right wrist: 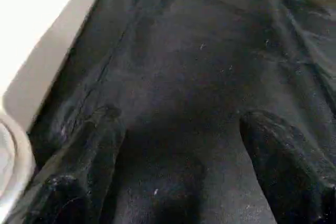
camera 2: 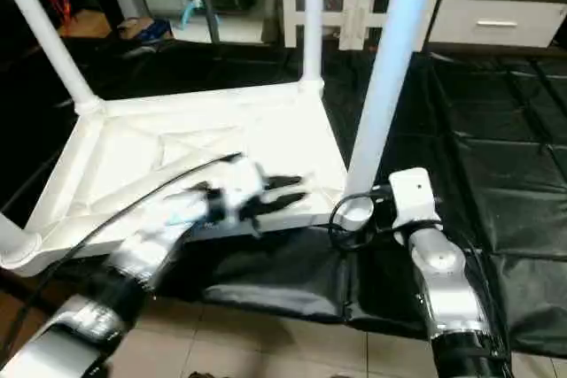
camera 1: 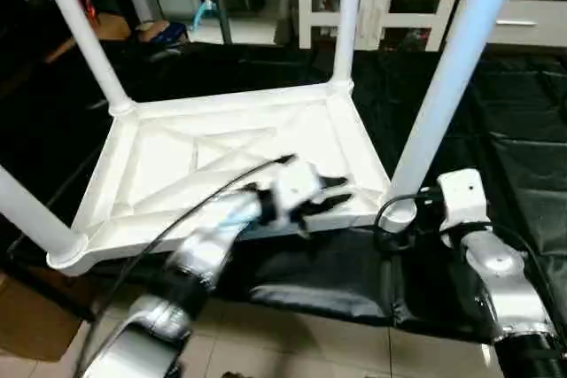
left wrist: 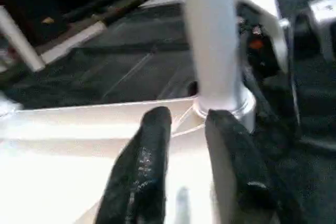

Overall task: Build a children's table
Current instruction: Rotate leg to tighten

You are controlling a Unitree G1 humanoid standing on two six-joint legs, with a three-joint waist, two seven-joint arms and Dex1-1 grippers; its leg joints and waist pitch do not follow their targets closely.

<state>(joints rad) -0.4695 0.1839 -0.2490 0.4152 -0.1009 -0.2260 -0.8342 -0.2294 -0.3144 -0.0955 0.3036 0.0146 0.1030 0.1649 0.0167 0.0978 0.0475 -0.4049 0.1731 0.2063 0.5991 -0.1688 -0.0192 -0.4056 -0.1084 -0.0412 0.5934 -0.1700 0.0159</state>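
Your left gripper [camera 1: 339, 194], fingers slightly apart and empty, hovers mid-frame over the table top [camera 1: 177, 165]; swing right and you knock the near-right leg [camera 1: 443, 86]. Your right gripper [right wrist: 178, 182] gapes empty over the black mat [right wrist: 210, 51].

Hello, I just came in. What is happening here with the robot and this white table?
The robot is building a children's table. The white table top lies upside down on a black mat, and all four legs stand in its corner sockets. The left gripper hovers over the top's near edge, fingers slightly apart and holding nothing, pointing at the near right leg. The right gripper is open and empty, low over the mat beside that leg's socket.
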